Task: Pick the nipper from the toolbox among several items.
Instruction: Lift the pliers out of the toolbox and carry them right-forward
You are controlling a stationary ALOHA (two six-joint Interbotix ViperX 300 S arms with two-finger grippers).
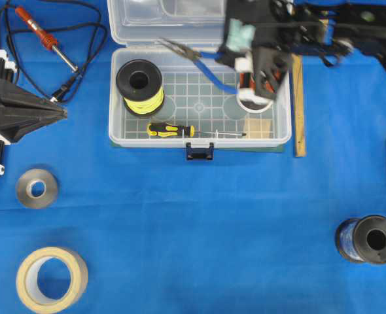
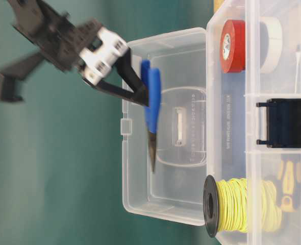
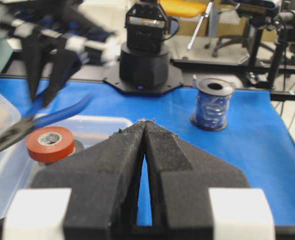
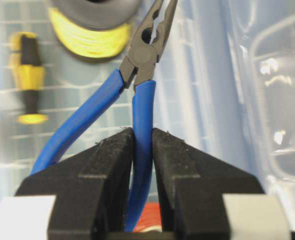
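The nipper [image 1: 192,56], with dark pointed jaws and two blue handles, is held above the back of the clear toolbox [image 1: 199,140]. My right gripper [image 1: 240,64] is shut on one blue handle [image 4: 143,131]; the other handle hangs free to the left. The table-level view shows the nipper [image 2: 152,109] lifted clear of the box floor, in front of the open lid [image 2: 166,168], with my right gripper [image 2: 139,92] clamped on it. My left gripper [image 1: 65,112] is shut and empty over the cloth left of the box; its tips [image 3: 145,123] are together.
In the box lie a yellow wire spool [image 1: 139,87], a yellow-and-black screwdriver [image 1: 172,129], a wooden block [image 1: 258,127] and red tape [image 3: 50,143]. Outside are a soldering iron [image 1: 46,38], wooden mallet [image 1: 299,104], grey ring [image 1: 37,188], masking tape [image 1: 52,279] and blue spool [image 1: 368,240].
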